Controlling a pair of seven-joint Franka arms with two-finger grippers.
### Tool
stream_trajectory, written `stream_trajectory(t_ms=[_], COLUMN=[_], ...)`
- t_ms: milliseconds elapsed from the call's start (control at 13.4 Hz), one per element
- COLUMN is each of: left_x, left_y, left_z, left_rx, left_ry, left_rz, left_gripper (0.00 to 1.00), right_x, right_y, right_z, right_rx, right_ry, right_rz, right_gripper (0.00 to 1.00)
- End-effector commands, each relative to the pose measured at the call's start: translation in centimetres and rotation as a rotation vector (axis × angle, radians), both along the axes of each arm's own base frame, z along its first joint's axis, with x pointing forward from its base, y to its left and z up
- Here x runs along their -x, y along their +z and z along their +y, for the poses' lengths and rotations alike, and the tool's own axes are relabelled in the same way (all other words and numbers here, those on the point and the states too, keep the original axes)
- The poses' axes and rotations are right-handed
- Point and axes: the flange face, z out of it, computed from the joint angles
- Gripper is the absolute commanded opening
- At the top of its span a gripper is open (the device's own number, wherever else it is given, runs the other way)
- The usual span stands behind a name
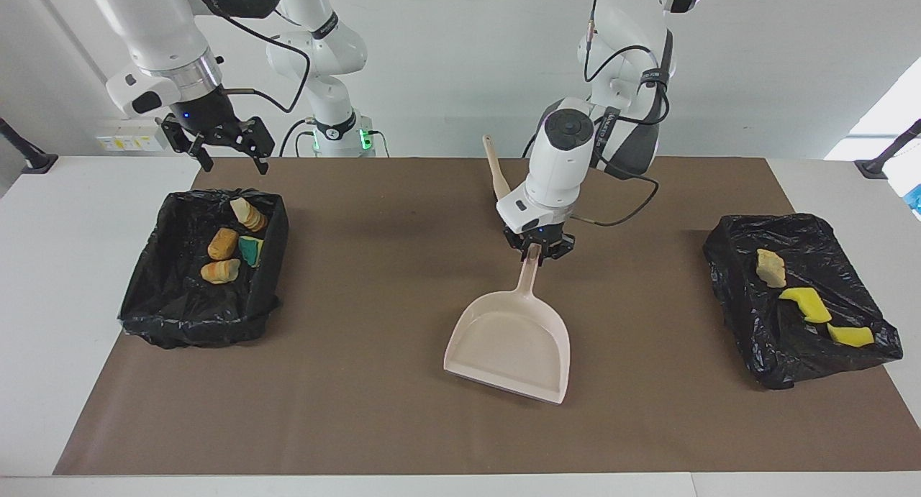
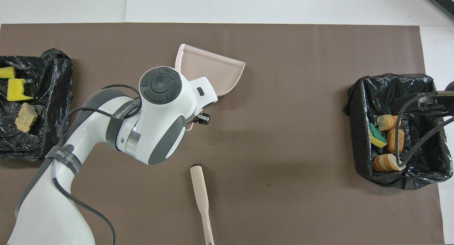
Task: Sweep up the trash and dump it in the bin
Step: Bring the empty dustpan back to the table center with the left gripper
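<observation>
Now the left gripper (image 1: pixel 538 253), jaws clamped on the empty dustpan (image 1: pixel 512 344) hanging below them over mid-tabletop, seems done dumping, since trash (image 1: pixel 806 301) fills both bins (image 1: pixel 791 360), while the right gripper (image 1: pixel 229 152), jaws apart, waits above the other bin (image 1: pixel 194 324).

Both views are bright and evenly lit, the light diffuse and coming from above. Shadows on the brown mat (image 1: pixel 403 425) are soft and faint: a blurred patch beside the left arm (image 1: pixel 557 166) and a thin dark edge under the dustpan (image 1: pixel 511 346). The black bin liners (image 1: pixel 799 317) catch small crinkled highlights (no hard glare). A pale overexposed window strip shows at one edge of the facing view. Focus is sharp throughout, without motion blur, and the mat's edges stay nearly straight.
</observation>
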Motion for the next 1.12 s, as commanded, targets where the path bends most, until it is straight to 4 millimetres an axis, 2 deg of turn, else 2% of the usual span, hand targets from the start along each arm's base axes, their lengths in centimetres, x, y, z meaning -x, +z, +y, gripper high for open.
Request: stream_trajectory(t_ms=[0,373,672,746,821,1045], left_x=[1.6,1.7,2.2,2.8,3.0,2.9], left_y=[-0.8,-1.3,-1.6,-2.1,-2.3,-2.4], left_z=[0.0,0.4,-0.4,-1.5,-1.8,-1.6], left_rx=[0.029,0.087,0.098,0.099,0.099,0.099], left_ry=[0.034,0.113,0.143,0.148,0.161,0.164], left_rz=[-0.026,0.019,0.011,0.012,0.013,0.012], left_gripper=[0.00,0.00,0.00,0.00,0.00,0.00], right_x=[0.1,0.1,0.1,0.1,0.1,0.1], right_y=[-0.1,-0.1,0.0,-0.1,-0.1,-0.1], right_z=[-0.2,-0.1,-0.2,-0.2,-0.1,-0.2], right_rx=[-0.010,-0.010,-0.010,-0.010,-0.010,-0.010], right_ry=[-0.022,-0.022,-0.024,-0.024,-0.022,-0.024], right_rz=[-0.012,-0.012,-0.013,-0.012,-0.012,-0.012], right_gripper=[1.00,1.00,1.00,1.00,1.00,1.00])
